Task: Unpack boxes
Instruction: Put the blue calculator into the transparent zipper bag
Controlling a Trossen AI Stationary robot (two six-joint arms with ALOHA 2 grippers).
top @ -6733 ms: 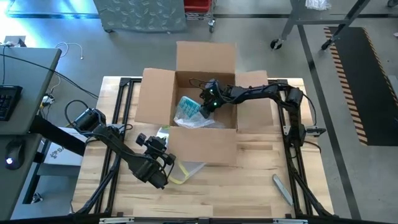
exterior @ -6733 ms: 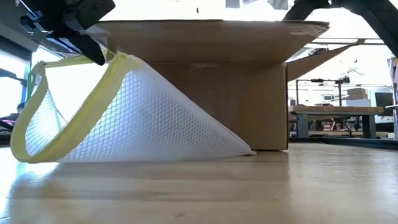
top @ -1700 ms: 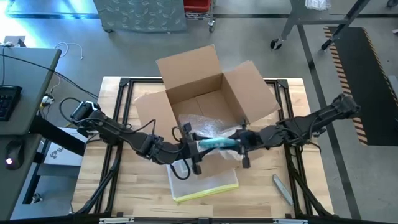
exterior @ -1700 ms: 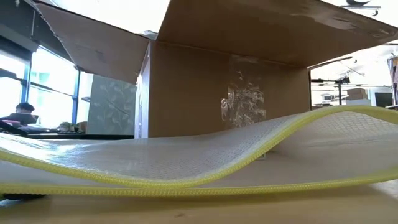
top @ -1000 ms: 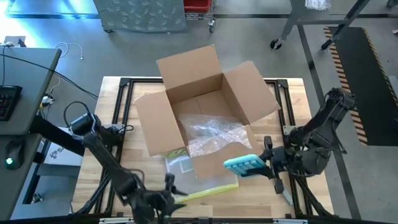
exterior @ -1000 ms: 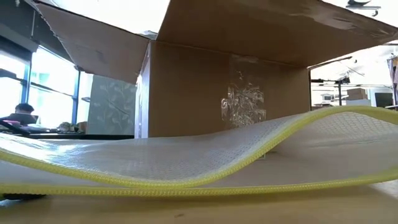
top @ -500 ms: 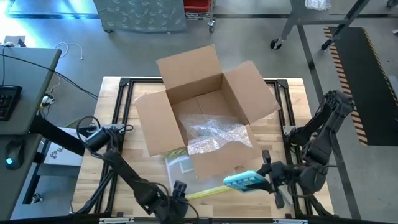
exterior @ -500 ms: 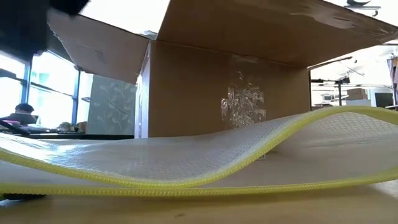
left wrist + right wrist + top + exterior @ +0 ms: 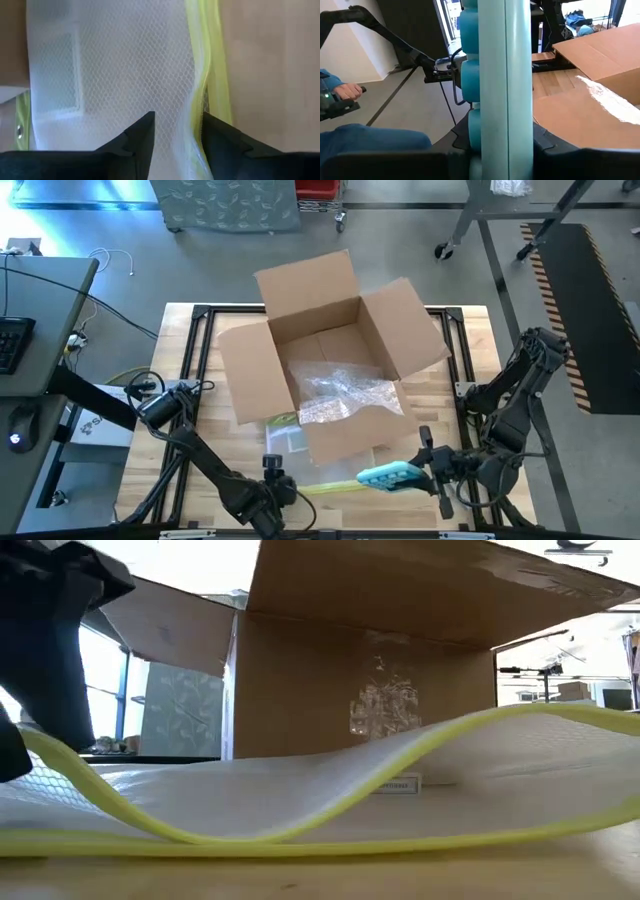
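Carton [image 9: 400, 670] top and flaps cut off in low view; its base is hidden behind the yellow-edged mesh sleeve [image 9: 300, 800]. Teal item [image 9: 500, 75] runs past the right wrist frame, type unclear. Label [image 9: 397, 785] text too small. Person [image 9: 350, 95] at the frame edge, only hand and sleeve showing.

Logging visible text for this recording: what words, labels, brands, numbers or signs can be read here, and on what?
No text can be read in any view.
Small white label under the mesh sleeve, below the box: print too small to read.
Paper sheet left of the table: dark marks, too small to read.
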